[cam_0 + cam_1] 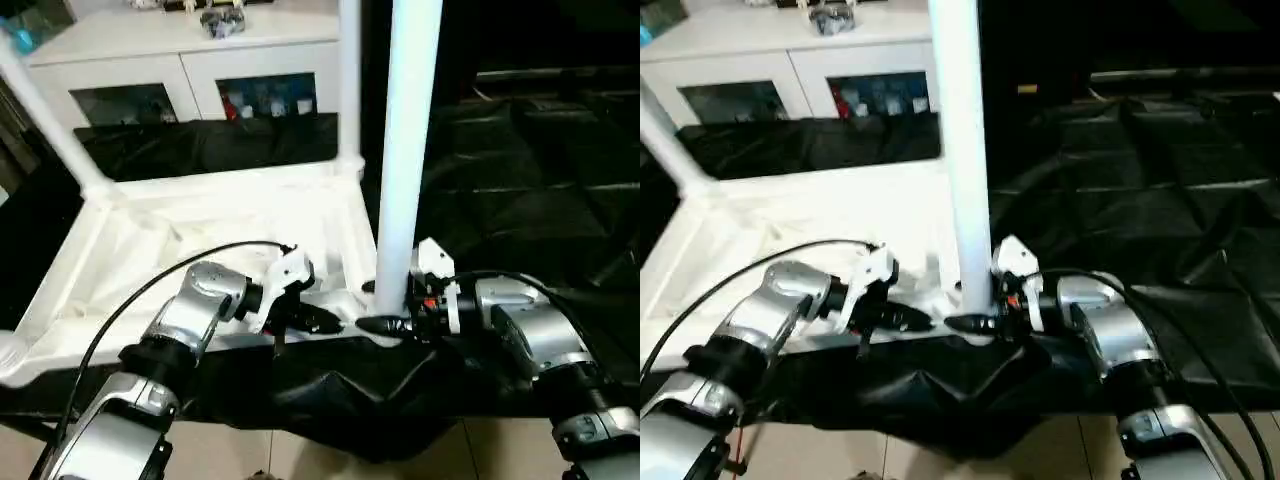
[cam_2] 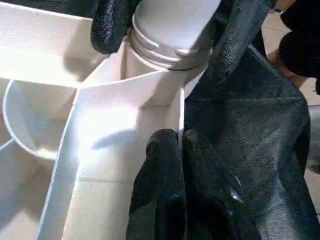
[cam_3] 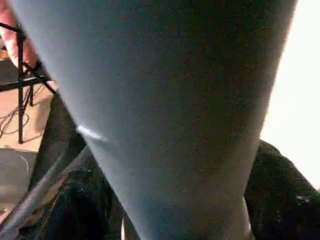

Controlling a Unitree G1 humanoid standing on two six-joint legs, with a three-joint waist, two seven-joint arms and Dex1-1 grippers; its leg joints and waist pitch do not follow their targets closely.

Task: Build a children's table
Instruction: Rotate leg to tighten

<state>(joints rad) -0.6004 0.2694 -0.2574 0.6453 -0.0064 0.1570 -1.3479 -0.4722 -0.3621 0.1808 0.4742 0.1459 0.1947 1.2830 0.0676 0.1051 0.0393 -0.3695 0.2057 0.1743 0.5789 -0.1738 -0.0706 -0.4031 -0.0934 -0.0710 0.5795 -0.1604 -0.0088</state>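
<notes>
The children's table top point(image 1: 200, 235) lies upside down on the black-draped work table, ribs showing. One leg point(image 1: 405, 150) stands upright in the top's near right corner socket, its threaded base point(image 2: 170, 35) at the socket mouth. My right gripper point(image 1: 385, 325) is shut on this leg just above the socket, a black finger point(image 2: 107, 25) on each side. My left gripper point(image 2: 180, 145) is shut on the top's thin near rim beside that socket. Two more legs rise from the far corners, one leaning at the left point(image 1: 45, 115) and one at the right point(image 1: 348, 80).
A white glass-door cabinet point(image 1: 190, 60) stands behind the work table. Loose black drape point(image 1: 520, 170) covers the surface to the right and hangs over the near edge point(image 1: 340, 400). A black cable point(image 1: 150, 285) arcs over my left forearm.
</notes>
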